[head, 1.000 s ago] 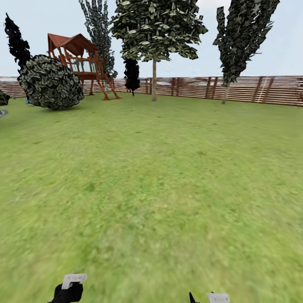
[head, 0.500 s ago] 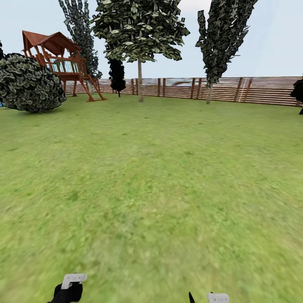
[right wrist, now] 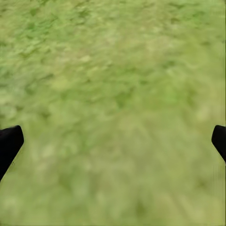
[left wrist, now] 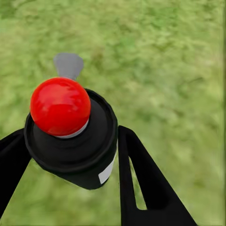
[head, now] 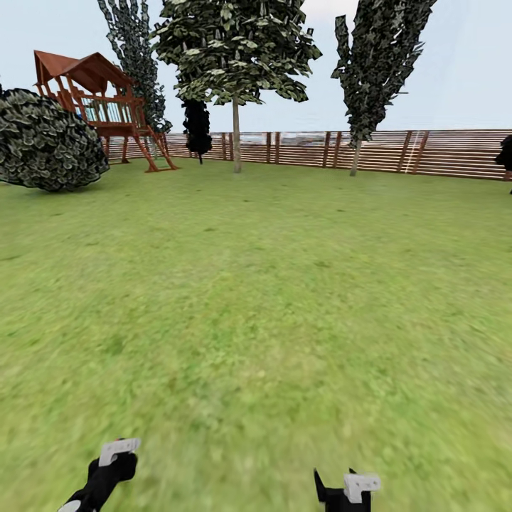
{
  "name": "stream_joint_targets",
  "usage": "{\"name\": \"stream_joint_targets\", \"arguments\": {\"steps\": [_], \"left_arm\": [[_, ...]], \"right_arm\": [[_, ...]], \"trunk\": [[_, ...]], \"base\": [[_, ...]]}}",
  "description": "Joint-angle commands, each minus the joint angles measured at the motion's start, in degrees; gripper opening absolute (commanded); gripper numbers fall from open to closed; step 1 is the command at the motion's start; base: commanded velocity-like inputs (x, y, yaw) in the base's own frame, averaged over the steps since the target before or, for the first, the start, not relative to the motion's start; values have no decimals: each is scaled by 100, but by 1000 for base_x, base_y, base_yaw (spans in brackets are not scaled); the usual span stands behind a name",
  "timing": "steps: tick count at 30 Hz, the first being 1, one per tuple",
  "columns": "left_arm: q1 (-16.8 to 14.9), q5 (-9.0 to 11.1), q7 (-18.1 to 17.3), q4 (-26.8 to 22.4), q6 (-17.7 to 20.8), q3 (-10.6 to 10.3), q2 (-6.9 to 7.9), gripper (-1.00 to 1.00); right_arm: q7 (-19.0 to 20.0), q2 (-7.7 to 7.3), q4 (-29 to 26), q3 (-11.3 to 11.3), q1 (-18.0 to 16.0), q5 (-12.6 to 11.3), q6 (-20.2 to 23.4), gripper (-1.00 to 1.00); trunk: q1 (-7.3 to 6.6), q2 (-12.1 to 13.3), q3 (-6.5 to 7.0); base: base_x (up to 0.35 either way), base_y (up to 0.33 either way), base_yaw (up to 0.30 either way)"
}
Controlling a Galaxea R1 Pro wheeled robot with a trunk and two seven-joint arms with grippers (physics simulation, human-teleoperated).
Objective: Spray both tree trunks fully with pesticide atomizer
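Note:
The pesticide atomizer is a black can with a red ball top and a grey nozzle. My left gripper is shut on its body, held over grass. In the head view that gripper sits low at the left, and my right gripper low at the right. The right gripper is open and empty above the lawn. Two trees stand far off by the fence: one on a pale trunk, another on a pale trunk. Pesticide is out of view.
Grass lawn stretches ahead to a brown slat fence. A round bush and a red-brown wooden play tower stand at the far left. A slim black-leaved tree is beside the tower, another at the right edge.
The camera turned right a second ago, shifting the scene left, then held. Both arms have risen a little into the head view; the atomizer stays in my left gripper.

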Motion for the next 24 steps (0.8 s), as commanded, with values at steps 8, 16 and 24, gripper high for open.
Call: {"name": "stream_joint_targets", "arguments": {"steps": [8,16,24], "left_arm": [[10,34,-5,-531,-5,18,10,-100],[9,-21,-29,-589,18,-49,-107,-100],[9,-13,-27,-592,19,-44,-99,-100]], "right_arm": [[-16,-159,-13,5,0,115,5,100],[-13,-176,-13,10,0,123,6,100],[-21,-176,-14,-3,0,99,8,100]], "trunk": [[0,0,0],[0,0,0],[0,0,0]], "base": [[337,0,0],[337,0,0],[337,23,0]]}}
